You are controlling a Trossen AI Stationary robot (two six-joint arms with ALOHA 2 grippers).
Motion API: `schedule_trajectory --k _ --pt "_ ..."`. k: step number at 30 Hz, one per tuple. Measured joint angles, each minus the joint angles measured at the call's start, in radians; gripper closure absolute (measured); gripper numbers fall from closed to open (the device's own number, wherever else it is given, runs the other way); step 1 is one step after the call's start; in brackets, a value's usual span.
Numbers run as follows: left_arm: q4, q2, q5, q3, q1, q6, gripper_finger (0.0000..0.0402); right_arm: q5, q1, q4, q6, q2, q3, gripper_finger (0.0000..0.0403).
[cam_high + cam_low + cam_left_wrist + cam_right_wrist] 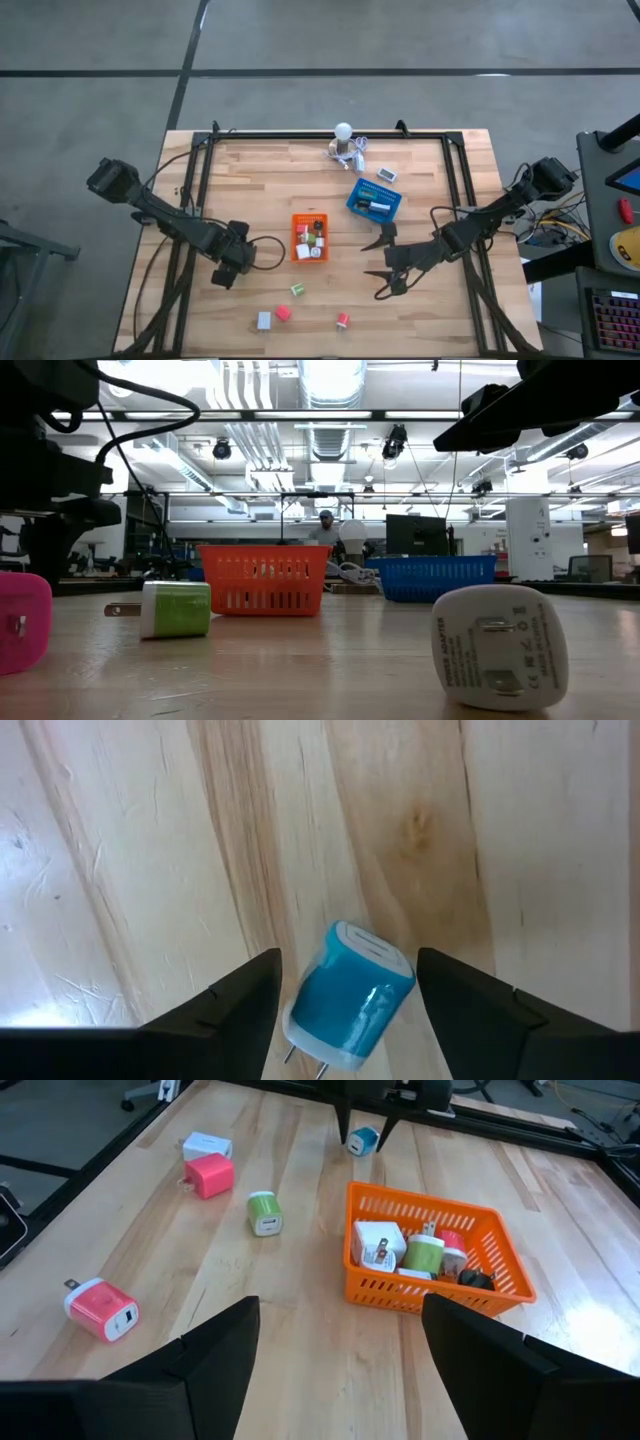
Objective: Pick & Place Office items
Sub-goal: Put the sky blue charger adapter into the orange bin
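Teal charger point(350, 1000) lies beside the orange tray point(310, 238), between the left gripper's point(345, 995) parted fingers, ungripped. On the tray's other side, the right gripper point(384, 262) hovers wide, empty.

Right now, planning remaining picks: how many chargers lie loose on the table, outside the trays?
5: white charger, pink charger, green charger and red charger near the front edge; teal charger between the fingers of the left gripper. Others may be hidden.

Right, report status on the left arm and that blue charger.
Left gripper open, straddling the blue charger, not gripped. Right gripper open, idle right of the orange tray. Nothing in the way.
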Motion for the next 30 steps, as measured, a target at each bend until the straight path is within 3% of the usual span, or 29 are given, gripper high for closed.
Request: schedule_trajectory --k 11,20,30 --pt "-0.016 -0.001 0.001 -0.027 -0.003 0.006 0.0171 0.0 0.0 0.0 0.0 0.0 0.0 0.0129" --pt "0.004 -0.002 0.006 -0.031 -0.004 -0.007 0.0264 0.001 0.0 0.001 0.0 0.0 0.0 0.0129" --pt "0.01 -0.002 0.0 -0.032 -0.004 -0.058 0.0258 0.001 0.0 0.005 0.004 0.0 0.0 0.0129"
